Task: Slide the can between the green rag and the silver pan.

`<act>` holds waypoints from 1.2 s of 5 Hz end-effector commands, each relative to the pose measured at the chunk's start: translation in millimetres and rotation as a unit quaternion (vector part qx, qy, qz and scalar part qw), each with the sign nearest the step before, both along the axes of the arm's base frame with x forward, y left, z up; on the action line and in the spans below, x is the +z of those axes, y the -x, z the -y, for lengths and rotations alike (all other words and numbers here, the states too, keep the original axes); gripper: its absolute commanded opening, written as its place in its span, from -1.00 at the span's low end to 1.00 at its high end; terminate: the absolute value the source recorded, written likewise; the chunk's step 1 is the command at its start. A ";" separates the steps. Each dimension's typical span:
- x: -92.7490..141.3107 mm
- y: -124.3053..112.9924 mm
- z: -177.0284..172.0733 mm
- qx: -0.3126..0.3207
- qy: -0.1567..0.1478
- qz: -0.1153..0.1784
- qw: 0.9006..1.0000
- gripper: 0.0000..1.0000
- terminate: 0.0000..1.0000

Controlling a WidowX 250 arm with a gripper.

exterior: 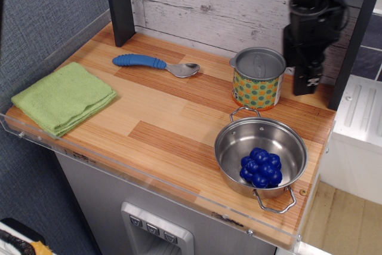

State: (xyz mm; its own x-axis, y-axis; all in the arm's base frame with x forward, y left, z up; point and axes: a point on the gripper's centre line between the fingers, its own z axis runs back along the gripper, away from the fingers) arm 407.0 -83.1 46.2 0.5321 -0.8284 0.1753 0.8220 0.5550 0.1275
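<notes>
The black end effector is held upright just right of the dotted yellow-orange tin can; its opening cannot be told. The striped wooden tabletop is backed by whitewashed planks.

A broad stretch of bare wood runs through the middle of the counter, from the front edge back toward the wall, open to a hand or gripper. The green rag fills the front left corner. The blue-handled spoon lies flat near the back edge. The right side is crowded: the can stands near the back right corner, the silver pan just in front of it with only a narrow gap between, and the gripper hangs close beside the can's right side.
</notes>
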 end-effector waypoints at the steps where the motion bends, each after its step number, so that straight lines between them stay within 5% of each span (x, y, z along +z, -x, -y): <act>1: 26.1 8.6 -16.4 0.043 0.011 0.018 0.999 1.00 -1.00; 6: 38.4 42.3 -62.7 0.137 -0.004 0.007 0.990 1.00 -1.00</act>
State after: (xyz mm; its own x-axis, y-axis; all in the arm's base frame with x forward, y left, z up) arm 361.1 -16.1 55.5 0.7379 -0.6631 0.1258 0.6553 0.7485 0.1019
